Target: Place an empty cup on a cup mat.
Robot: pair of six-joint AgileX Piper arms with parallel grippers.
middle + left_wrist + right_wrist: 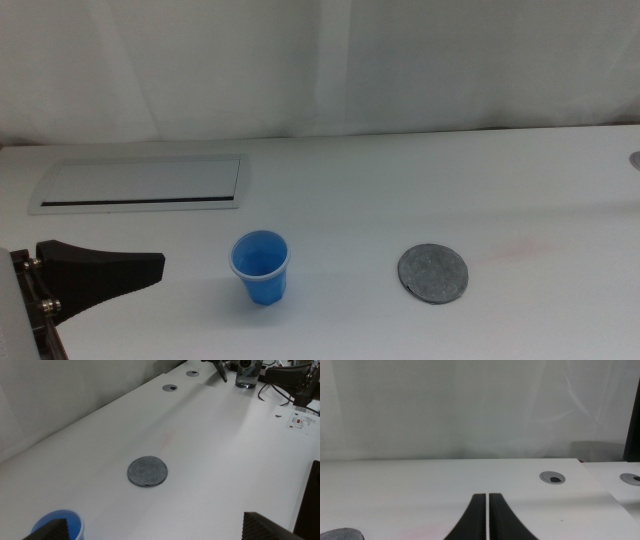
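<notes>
Cup (260, 266), blue, upright on white counter (420, 190), well apart from grey cup mat (433, 273); left hand (150, 266) open beside cup, right hand (486, 519) closed, out of the middle view.

A broad, smooth white table (420, 190) fills the scene, lit evenly and softly with only faint shadows, and a pale white curtain-like backdrop (320, 60) with gentle vertical folds closes off its far edge. On the far left of the tabletop lies a long white rectangular panel (140, 184) with a dark slot along its near side, and round grey cable grommets (169, 388) are set into the surface towards the right end. Past those, at the far right, dark cables (272, 385) and a clear glass vessel (247, 375) stand on the table.
</notes>
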